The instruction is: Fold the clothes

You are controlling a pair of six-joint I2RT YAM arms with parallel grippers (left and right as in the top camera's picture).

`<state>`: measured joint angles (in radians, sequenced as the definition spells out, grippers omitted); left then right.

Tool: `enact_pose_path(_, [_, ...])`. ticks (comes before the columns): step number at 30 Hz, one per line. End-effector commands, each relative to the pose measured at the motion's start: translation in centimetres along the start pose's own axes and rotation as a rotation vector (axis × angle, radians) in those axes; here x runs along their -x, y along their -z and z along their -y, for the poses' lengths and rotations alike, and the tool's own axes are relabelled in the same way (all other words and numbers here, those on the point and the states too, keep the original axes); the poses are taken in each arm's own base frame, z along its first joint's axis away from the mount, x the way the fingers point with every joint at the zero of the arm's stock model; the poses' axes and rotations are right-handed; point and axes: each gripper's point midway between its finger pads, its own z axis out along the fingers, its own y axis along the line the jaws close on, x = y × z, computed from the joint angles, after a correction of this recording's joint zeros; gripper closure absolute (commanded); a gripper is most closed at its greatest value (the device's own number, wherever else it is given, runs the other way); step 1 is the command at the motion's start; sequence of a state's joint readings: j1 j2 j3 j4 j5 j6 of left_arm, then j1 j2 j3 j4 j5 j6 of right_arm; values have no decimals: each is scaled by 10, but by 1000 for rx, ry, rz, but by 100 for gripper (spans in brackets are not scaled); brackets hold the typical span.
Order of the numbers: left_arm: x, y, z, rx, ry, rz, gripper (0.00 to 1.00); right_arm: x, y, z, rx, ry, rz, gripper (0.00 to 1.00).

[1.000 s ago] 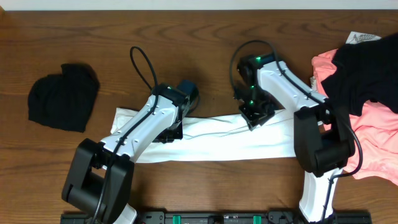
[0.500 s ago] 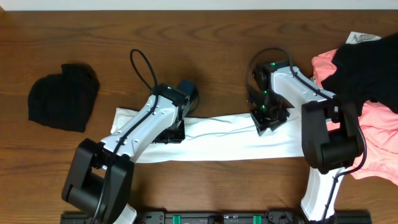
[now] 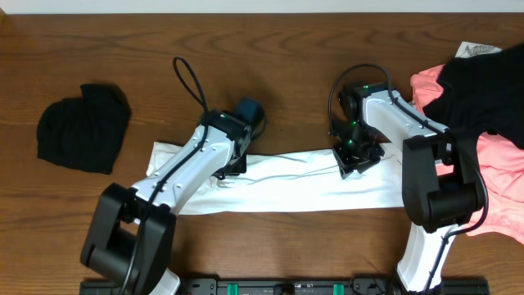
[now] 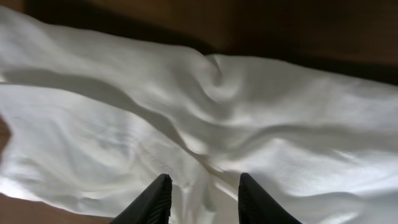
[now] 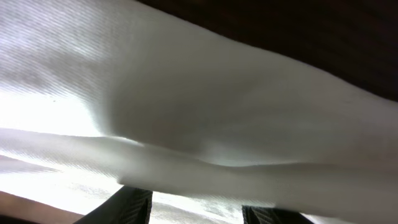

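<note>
Left hand [image 4: 204,180] and right hand [image 5: 198,202] both spread over the shirt [image 3: 303,180]. It looks limp and light; I'd pinch the edge just beyond each hand.

**Overhead view.** Even, fairly bright room light from above. The wooden surface [image 3: 286,49] carries a soft sheen with no hard glare. The white T-shirt [image 3: 295,184] is close to washed out and its folds are faint. The black garment [image 3: 82,127] at left is a nearly featureless dark mass. Short soft shadows sit beside the arms. Focus is sharp throughout.

**Left wrist view.** The cloth is well lit, its creases modelled by grey shadow. The top band of the frame falls to near-black. The jaws of the left gripper [image 4: 204,177] are dark silhouettes at the bottom edge.

**Right wrist view.** Very close, soft focus. The weave is legible only at upper left, with an overexposed patch at left centre and a dark upper right. The jaws of the right gripper [image 5: 202,199] are dim.
</note>
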<state>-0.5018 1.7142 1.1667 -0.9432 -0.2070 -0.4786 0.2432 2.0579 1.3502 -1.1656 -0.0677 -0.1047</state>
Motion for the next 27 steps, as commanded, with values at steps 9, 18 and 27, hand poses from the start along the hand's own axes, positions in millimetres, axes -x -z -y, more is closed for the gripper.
enact_pose_path(9, [25, 68, -65, 86, 140, 277, 93, 0, -5, 12, -11, -40, 5, 78])
enact_pose_path(18, [-10, -7, -64, 211, 57, 49, 94, -1, -5, 12, -11, -40, 1, 77])
enact_pose_path(27, [-22, -36, -35, 185, -12, -42, 94, -1, -5, 11, -11, -40, 2, 77])
